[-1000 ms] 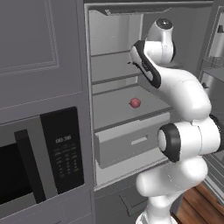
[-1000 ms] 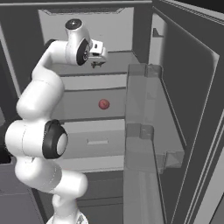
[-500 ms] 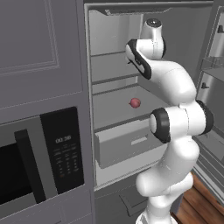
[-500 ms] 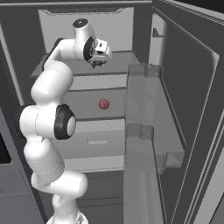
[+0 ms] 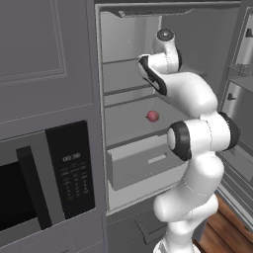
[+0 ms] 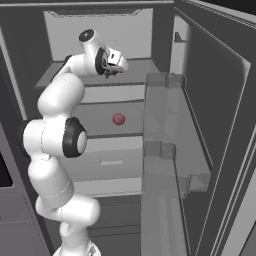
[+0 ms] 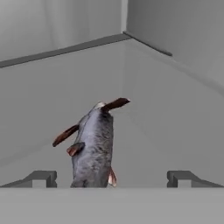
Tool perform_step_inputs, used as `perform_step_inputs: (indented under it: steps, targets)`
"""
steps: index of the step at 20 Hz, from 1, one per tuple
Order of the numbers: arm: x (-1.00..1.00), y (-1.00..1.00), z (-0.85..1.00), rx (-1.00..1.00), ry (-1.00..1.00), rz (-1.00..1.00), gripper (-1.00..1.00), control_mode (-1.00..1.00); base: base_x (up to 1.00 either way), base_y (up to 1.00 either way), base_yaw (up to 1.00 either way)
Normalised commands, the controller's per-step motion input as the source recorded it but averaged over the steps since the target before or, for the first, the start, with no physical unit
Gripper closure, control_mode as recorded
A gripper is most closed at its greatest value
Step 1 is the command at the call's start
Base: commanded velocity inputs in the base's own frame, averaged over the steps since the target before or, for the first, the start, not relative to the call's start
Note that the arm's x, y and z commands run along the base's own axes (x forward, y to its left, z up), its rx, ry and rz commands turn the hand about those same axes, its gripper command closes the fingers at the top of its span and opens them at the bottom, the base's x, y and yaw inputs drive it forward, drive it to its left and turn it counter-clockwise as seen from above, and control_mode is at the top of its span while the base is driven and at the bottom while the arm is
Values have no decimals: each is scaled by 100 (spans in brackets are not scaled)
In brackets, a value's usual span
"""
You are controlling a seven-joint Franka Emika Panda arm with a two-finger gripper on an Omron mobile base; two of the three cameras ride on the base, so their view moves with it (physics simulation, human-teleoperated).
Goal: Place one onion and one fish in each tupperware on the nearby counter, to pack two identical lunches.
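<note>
A grey fish (image 7: 92, 148) with reddish-brown fins lies on the fridge's upper shelf, its tail pointing away from me. My gripper (image 7: 111, 178) is open just short of it, with the fish's near end between the two fingertips (image 7: 41, 177) and apart from both. In the right base view the gripper (image 6: 111, 71) reaches over that upper shelf. A red onion (image 5: 152, 116) (image 6: 118, 119) sits on the middle shelf below the hand. The tupperware and the counter are out of view.
A closed grey drawer (image 5: 143, 163) sits under the onion's shelf. The open fridge door (image 6: 167, 150) with its clear bins stands to the right. A microwave (image 5: 44, 183) is built into the cabinet wall on the left.
The arm has stretched farther into the upper shelf and the hand has swung right and deeper. The jaws have stayed open. The onion has not moved.
</note>
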Motion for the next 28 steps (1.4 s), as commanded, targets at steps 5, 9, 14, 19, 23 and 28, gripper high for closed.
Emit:
perform_step_inputs:
  steps: [5,9,14,19,23,28]
  targets:
    - [44,0,-22,0,3,-13,-100,-100,0,0,0]
    - [84,0,-17,5,21,-4,-100,-100,0,0,0]
    - [72,0,-18,3,23,-1,100,-100,0,0,0]
    - [-2,0,-63,0,-6,-13,100,-100,0,0,0]
    - [-26,0,-75,0,-33,-27,100,-100,0,0,0]
    - [-84,-21,-81,1,-32,-34,100,-100,0,0,0]
